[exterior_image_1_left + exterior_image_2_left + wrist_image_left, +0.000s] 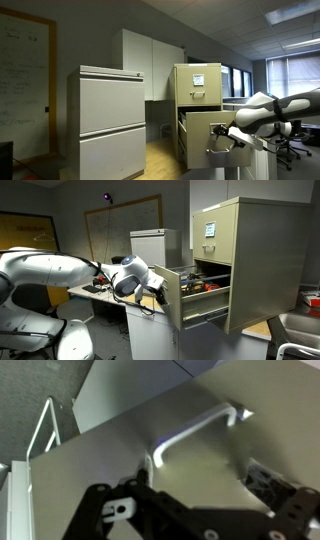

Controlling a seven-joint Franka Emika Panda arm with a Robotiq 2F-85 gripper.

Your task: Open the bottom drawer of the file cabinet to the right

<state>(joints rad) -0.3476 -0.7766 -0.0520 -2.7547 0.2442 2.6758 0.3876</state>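
Observation:
The beige-tan file cabinet has white paper sheets on its top drawer. Its bottom drawer stands pulled out, with dark contents showing inside in an exterior view. In the wrist view the drawer front fills the frame, with its small curved handle beyond my fingers. My gripper is right at the drawer front, just above the handle. Its fingers are spread apart and hold nothing.
A wider light-grey cabinet with two broad drawers stands beside the file cabinet. A desk with clutter lies behind my arm, and office chairs stand near the windows. A whiteboard hangs on the far wall.

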